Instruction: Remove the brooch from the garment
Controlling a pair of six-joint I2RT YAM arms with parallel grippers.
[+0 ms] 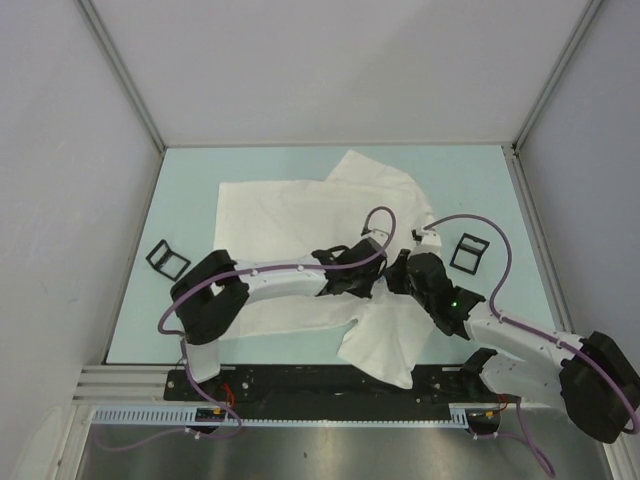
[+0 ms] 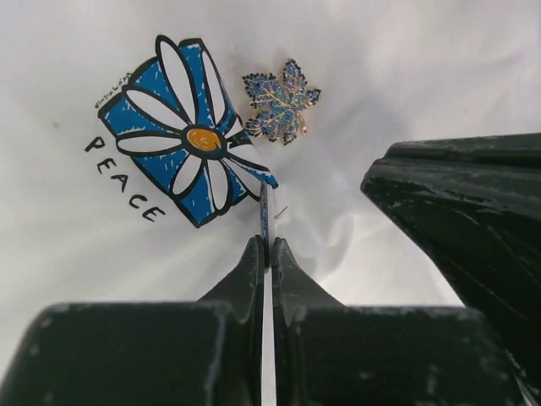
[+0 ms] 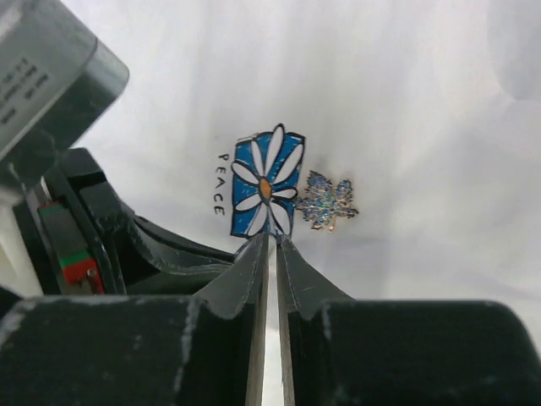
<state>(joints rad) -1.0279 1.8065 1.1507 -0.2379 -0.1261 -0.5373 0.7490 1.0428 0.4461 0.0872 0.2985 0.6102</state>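
White short-sleeved T-shirt [image 1: 280, 205] is being shown lying rumpled on the pale green tabletop [image 1: 190, 190], with both arms meeting over its chest. The small blue glittering leaf-shaped brooch with gold edging [image 2: 281, 101] is being carried on the chest cloth. In the left wrist view it sits just beside the upper right of the blue-and-white daisy print [image 2: 182, 131] lettered PEACE. In the right wrist view the brooch [image 3: 328, 201] is being seen just right of that print.

Progress: nothing is being counted as done. The brooch is being judged still fastened, and it is being touched by neither gripper. A fold of cloth at the print's lower corner is being pinched by the left gripper [image 2: 266, 245], jaws drawn almost together on it, probably to tension the fabric. The right gripper [image 3: 272, 241] is being held with jaws narrow, only a sliver between them, tips at the print's lower edge. Whether cloth is being caught there cannot be told. Gripping the pin, working it free and lifting it clear are all being left to do.

Hidden: the brooch's clasp and back are not being shown in any view. From above, brooch and print are being covered by the wrists. One small black square frame [image 1: 167, 260] is being noted left of the shirt, another frame [image 1: 469, 252] right of it.
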